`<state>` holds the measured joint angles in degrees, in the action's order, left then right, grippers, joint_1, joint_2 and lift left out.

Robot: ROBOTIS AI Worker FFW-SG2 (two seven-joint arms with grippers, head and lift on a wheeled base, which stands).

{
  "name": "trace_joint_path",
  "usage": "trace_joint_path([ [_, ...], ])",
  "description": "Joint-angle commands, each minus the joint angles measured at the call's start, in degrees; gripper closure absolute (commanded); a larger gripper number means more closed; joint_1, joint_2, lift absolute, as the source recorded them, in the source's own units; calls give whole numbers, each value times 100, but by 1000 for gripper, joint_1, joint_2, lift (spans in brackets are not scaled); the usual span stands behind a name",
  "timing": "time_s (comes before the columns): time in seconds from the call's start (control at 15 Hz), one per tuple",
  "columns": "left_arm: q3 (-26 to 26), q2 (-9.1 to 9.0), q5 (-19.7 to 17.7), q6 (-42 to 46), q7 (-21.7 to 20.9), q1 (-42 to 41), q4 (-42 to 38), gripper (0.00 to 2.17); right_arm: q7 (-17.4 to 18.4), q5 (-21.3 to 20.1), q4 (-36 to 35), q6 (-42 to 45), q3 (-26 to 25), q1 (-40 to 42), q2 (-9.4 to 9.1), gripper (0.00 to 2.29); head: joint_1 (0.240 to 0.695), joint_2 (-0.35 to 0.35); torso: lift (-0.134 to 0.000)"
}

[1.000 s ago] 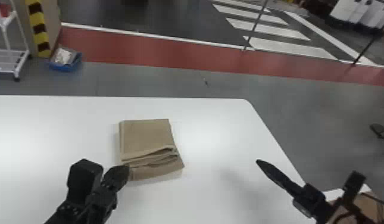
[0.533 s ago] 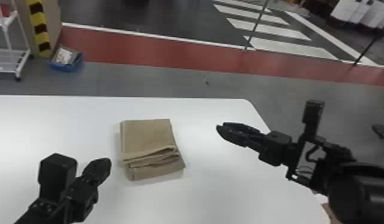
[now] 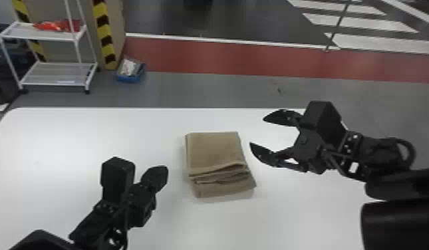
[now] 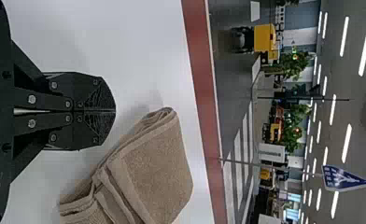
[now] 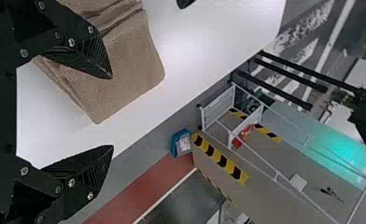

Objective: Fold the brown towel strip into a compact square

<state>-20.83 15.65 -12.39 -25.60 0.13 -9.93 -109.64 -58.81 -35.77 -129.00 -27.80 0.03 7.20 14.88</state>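
Presently | brown towel strip (image 3: 215,149) is laid folded on the table (image 3: 73,143), left of the right claw (image 3: 257,131) | right claw is spread wide, nearer, likely to be brought leftward | left claw (image 4: 115,111) is closed, empty

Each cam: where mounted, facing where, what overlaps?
Head view: robot's head, facing forward and down at table and towel; shows left gripper, right gripper.
Left wrist view: left wrist, facing past its shut fingers to towel and red floor strip.
Right wrist view: right wrist, facing past its open fingers to towel and rack.
Shared, head and right wrist: rack.
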Motion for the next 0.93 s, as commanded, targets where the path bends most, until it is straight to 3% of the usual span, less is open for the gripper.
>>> trace_joint_path([
  [0.0, -18, -18, -1, -3, 4, 70, 75, 2057, -69, -458, 279, 323, 305, -70, 243, 427, 695, -132, -124],
  [0.2, 9, -18, -1, -20, 4, 96, 127, 2057, -139, -932, 930, 1097, 568, -96, 243, 437, 695, -122, -124],
  [0.53, 0, 0, 8, -144, 22, 140, 154, 2057, -289, -1055, 1808, 1307, 1069, -413, 190, 532, 695, -87, -124],
  [0.87, 17, 26, 8, -214, 31, 122, 136, 2057, -271, -1170, 1975, 1290, 1087, -597, 94, 650, 695, -65, -124],
])
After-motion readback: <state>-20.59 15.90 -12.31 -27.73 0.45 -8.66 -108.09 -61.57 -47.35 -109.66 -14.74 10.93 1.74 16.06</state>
